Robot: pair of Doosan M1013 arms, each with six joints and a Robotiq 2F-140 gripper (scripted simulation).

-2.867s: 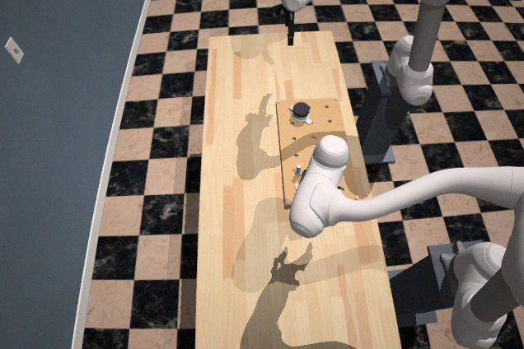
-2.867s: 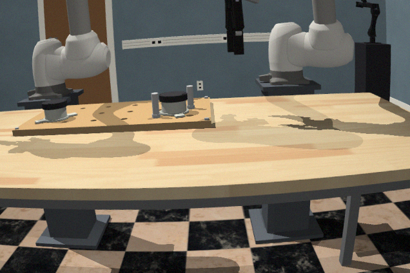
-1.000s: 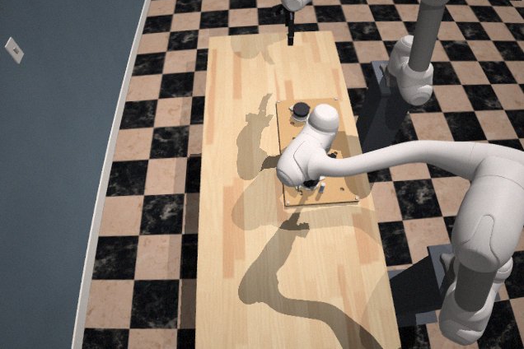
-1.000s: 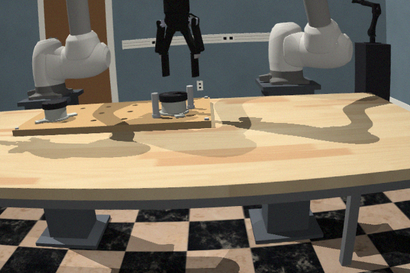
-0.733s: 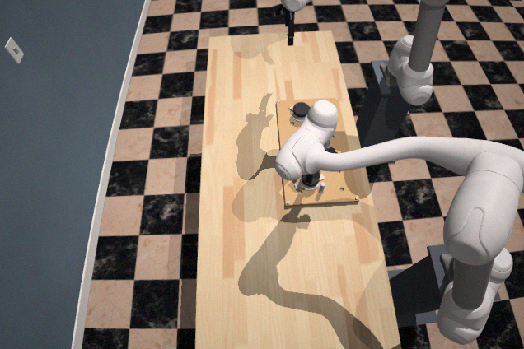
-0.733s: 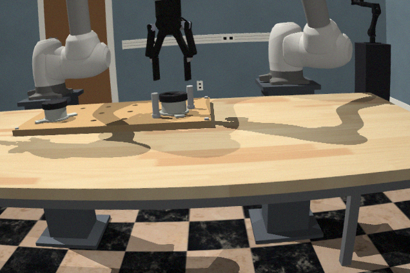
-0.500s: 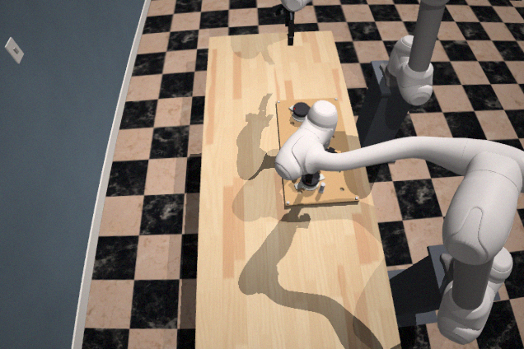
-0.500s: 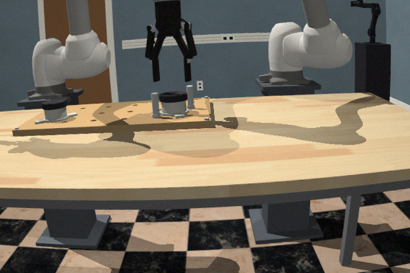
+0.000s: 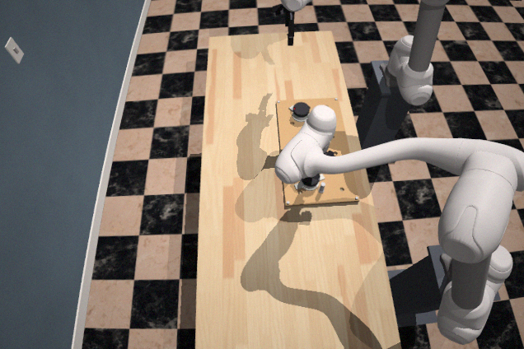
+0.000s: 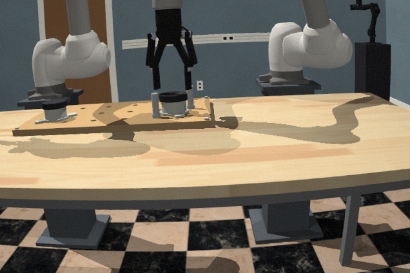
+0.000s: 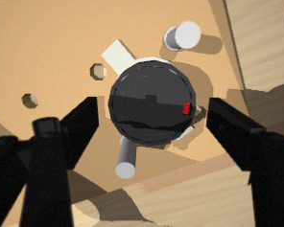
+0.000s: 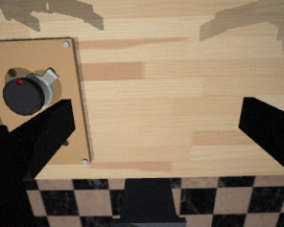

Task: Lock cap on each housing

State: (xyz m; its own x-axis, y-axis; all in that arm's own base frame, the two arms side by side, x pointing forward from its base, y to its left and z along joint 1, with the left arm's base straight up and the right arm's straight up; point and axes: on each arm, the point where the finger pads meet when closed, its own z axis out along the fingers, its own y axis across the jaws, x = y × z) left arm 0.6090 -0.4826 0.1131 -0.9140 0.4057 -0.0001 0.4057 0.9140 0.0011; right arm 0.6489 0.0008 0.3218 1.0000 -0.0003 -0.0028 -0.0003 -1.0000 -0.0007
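One black cap (image 10: 173, 96) (image 11: 151, 90) (image 9: 313, 180) with a red mark sits on an upright white housing (image 10: 173, 108) between two grey pegs. My left gripper (image 10: 172, 89) (image 11: 153, 111) is open just above this cap, fingers at opposite sides of it in the left wrist view, not touching it. The other black cap (image 9: 301, 109) (image 10: 54, 104) (image 12: 23, 97) with a red mark sits on a second upright housing (image 10: 55, 114) (image 12: 49, 95). My right gripper (image 9: 290, 42) (image 12: 156, 113) is open and empty above the table's far end, away from both housings. Whether the caps are locked cannot be told.
The wooden board (image 10: 76, 120) (image 12: 43, 52) bears both housings and has several holes. Grey pegs (image 10: 155, 105) (image 11: 187, 34) stand close beside the housing under my left gripper. The left arm (image 9: 296, 158) covers part of the board in the top view.
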